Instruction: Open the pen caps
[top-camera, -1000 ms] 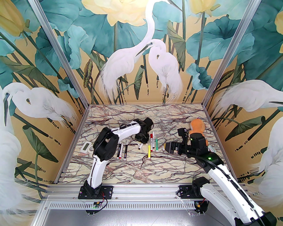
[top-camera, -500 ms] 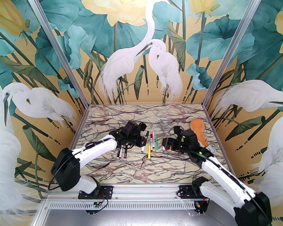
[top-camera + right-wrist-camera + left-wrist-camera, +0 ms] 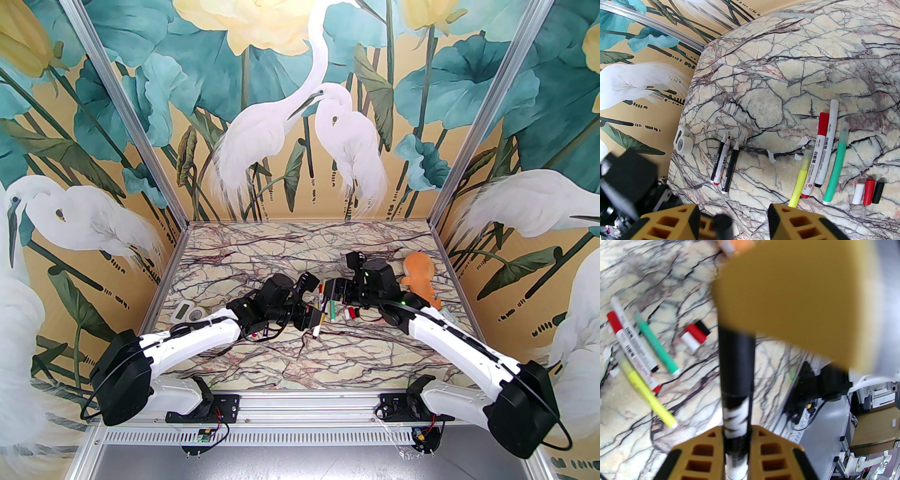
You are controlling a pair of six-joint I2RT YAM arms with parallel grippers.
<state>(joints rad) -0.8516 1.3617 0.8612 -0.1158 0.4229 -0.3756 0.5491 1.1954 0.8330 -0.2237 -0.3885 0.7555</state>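
My left gripper (image 3: 737,434) is shut on a black pen (image 3: 736,371) with white print, held above the marble table (image 3: 290,361). The pen's far end sits between the fingers of my right gripper (image 3: 734,208), whose jaws stand apart with a gap on each side of the pen end (image 3: 722,223). In the top view the two grippers (image 3: 313,322) (image 3: 330,291) meet at mid table. Three loose pen caps (image 3: 868,192), white, red and black, lie side by side. A red-capped marker (image 3: 819,150), a white marker (image 3: 826,143), a green pen (image 3: 836,164) and a yellow pen (image 3: 800,180) lie together.
Two black pens (image 3: 724,164) with bare tips lie at the left, near a white roll and a small white timer (image 3: 185,310). An orange plush toy (image 3: 419,276) sits at the back right. Painted walls close three sides; a metal rail runs along the near edge.
The left arm dropped low and carried the black pen right, toward the middle. The right gripper moved left to the pen's end and its jaws narrowed around it.
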